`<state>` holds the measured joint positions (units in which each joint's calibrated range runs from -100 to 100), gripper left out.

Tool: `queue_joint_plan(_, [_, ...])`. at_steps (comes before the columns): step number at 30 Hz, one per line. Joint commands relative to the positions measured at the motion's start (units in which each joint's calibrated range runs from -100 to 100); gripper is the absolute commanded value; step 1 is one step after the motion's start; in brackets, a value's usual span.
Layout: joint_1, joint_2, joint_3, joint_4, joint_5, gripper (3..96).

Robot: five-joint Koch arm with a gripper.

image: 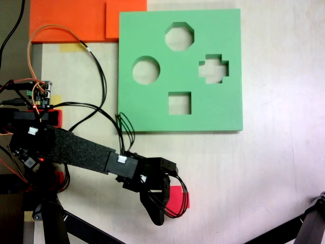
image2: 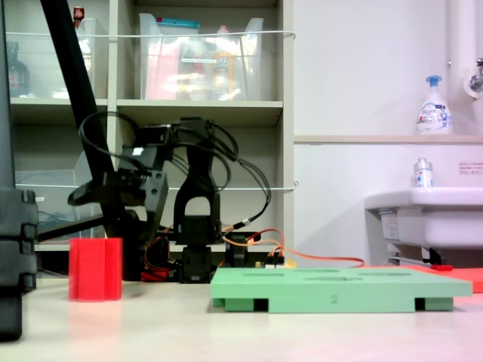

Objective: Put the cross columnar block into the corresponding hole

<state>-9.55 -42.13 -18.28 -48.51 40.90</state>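
The cross columnar block (image: 179, 199), bright red, stands upright on the table in front of the board; in the second exterior view the cross columnar block (image2: 95, 269) rests on the tabletop at the left. My gripper (image: 158, 206) hangs over its left side in the first exterior view, and black wires cross part of it. In the second exterior view the gripper (image2: 83, 197) is above the block and apart from it. I cannot make out how its jaws stand. The corresponding hole (image: 213, 68), plus-shaped, lies empty in the right part of the green foam board (image: 223, 112).
The board also has octagonal (image: 179, 36), round (image: 146, 70) and square (image: 179, 103) cutouts. Orange foam sheets (image: 76, 20) lie at the back left, with a circuit board (image: 43, 94) and cables by the arm's base. A black stand leg (image: 310, 223) crosses the lower right corner.
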Motion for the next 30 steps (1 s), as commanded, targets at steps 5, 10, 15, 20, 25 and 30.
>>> queue_joint_plan(5, [0.05,0.37,-0.27,3.68,-1.47,93.8])
queue_joint_plan(10, [-0.20,0.93,-2.06,3.68,-1.51,93.5])
queue_joint_plan(15, [-1.07,2.19,-2.36,3.49,-1.86,93.4])
queue_joint_plan(20, [-1.90,4.15,-1.76,3.49,-3.47,93.4])
queue_joint_plan(25, [-2.64,5.54,-0.37,3.59,-3.91,93.4])
queue_joint_plan(30, [-3.08,9.17,2.22,3.59,-4.98,93.4])
